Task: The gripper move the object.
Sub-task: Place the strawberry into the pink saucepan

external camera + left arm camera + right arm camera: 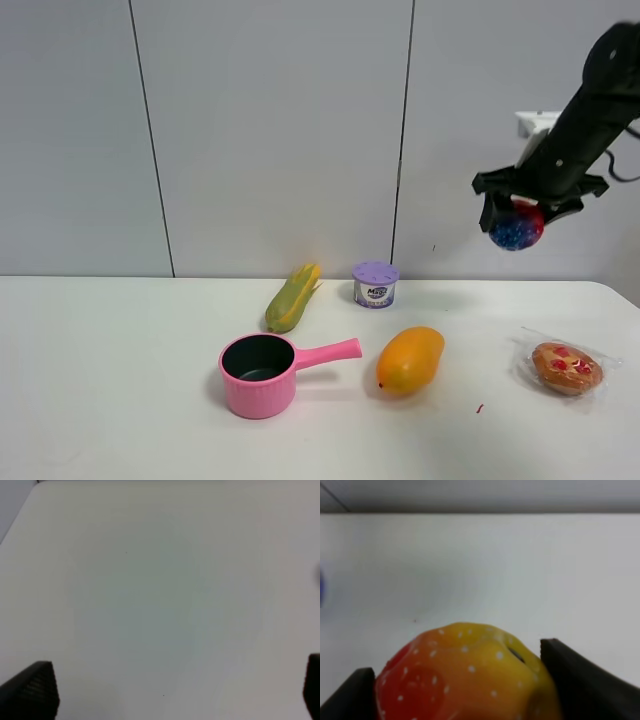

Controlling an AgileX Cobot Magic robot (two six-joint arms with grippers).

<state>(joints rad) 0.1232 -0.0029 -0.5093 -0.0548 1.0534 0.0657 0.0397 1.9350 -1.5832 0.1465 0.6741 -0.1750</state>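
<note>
Right gripper [516, 212] pinches the ball [517, 229], upper right (bumpy, 2 contact points). Slip — likely bounces off the table [100, 400].

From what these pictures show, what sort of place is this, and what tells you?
Probably a robot lab: plain white table, grey wall panels, props like the mango, and the robot's right hand holding a ball.
</note>
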